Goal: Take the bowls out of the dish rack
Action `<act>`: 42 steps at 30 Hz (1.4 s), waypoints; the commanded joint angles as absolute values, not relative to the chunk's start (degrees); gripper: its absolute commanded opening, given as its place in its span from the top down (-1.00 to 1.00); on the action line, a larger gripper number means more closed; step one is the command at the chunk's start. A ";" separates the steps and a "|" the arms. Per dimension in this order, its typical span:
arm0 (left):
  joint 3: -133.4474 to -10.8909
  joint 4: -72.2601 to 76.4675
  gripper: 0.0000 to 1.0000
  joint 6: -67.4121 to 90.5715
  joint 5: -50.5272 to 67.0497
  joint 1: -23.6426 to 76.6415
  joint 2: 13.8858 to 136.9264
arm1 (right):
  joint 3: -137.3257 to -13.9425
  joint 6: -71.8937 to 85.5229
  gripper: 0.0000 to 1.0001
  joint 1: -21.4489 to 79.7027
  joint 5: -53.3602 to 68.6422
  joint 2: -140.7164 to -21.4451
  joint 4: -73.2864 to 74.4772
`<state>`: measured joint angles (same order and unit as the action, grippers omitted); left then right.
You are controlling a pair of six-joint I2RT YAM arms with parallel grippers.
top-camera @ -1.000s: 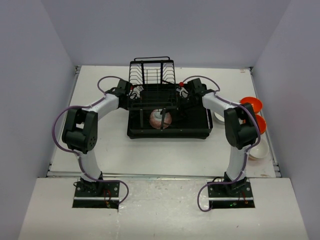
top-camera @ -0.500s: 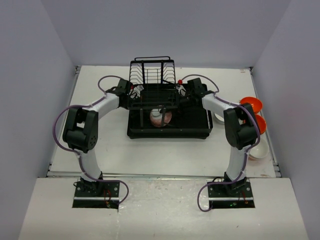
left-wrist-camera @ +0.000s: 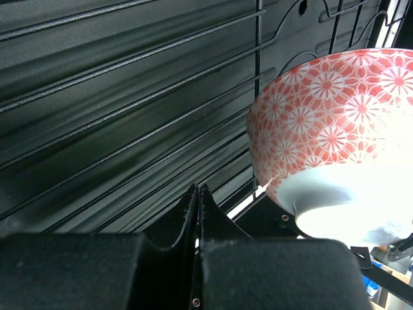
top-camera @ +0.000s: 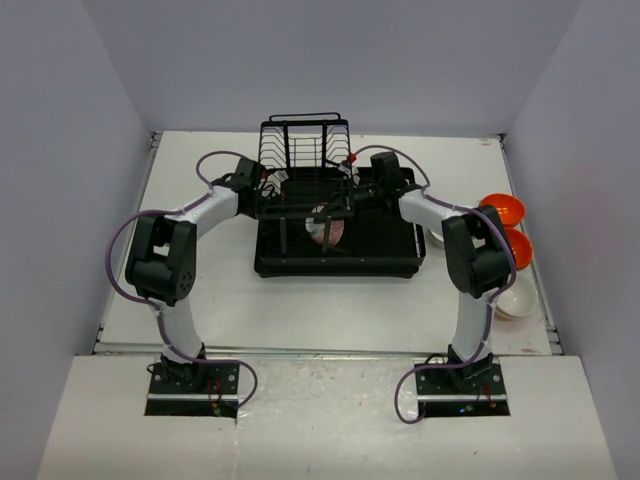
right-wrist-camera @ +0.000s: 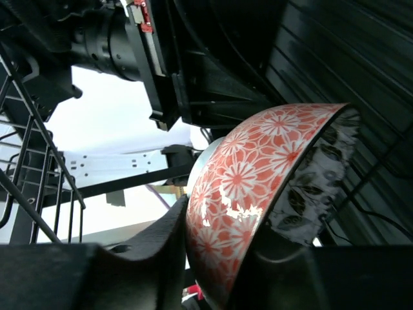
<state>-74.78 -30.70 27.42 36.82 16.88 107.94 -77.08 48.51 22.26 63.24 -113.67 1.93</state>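
Note:
A red-and-white flower-patterned bowl stands tipped on edge in the black dish rack. My right gripper reaches in from the right and is shut on its rim. In the right wrist view one finger presses the bowl's patterned outside and the other sits inside the rim, the gripper low in the frame. My left gripper is inside the rack just left of the bowl, shut and holding nothing. In the left wrist view its closed tips point at the rack's ribbed floor, with the bowl to the upper right.
The rack's upright wire section rises at its far end. Two orange bowls and a white bowl sit on the table by the right wall. Another white bowl lies beside the rack's right edge.
My right gripper has reached left into the rack and closed on the patterned bowl's rim. The bowl has turned a little. The left gripper stayed shut in place.

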 commanded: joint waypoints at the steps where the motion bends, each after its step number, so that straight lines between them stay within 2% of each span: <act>1: -77.87 -28.74 1.00 26.46 38.67 18.02 106.79 | -75.24 53.78 1.00 22.50 66.62 -114.26 -7.55; 14: -78.31 -28.74 1.00 26.19 38.14 17.93 106.43 | -73.39 60.03 1.00 22.50 69.17 -112.32 -17.06; 19: -78.49 -28.92 1.00 26.02 38.41 17.93 106.79 | -75.76 58.18 0.38 22.50 69.87 -113.29 -13.19; 25: -79.10 -29.27 1.00 25.84 38.23 17.93 107.05 | -74.27 57.04 0.12 22.50 69.79 -111.71 -12.83; 28: -79.19 -29.36 1.00 25.75 38.41 17.93 107.31 | -74.00 56.95 0.38 22.50 69.87 -111.79 -12.39; 29: -79.28 -29.44 1.00 25.75 38.41 17.93 107.40 | -74.09 56.87 0.68 22.59 70.05 -112.23 -12.39; 31: -79.63 -29.44 1.00 25.75 38.41 17.93 107.40 | -73.92 57.04 0.98 22.59 69.70 -112.50 -12.22; 36: -80.42 -29.71 1.00 25.84 38.50 17.93 107.58 | -74.00 58.27 1.00 22.68 69.96 -113.56 -13.53; 42: -79.89 -29.97 1.00 25.49 37.97 17.93 107.23 | -71.37 67.13 1.00 22.68 71.28 -112.68 -26.96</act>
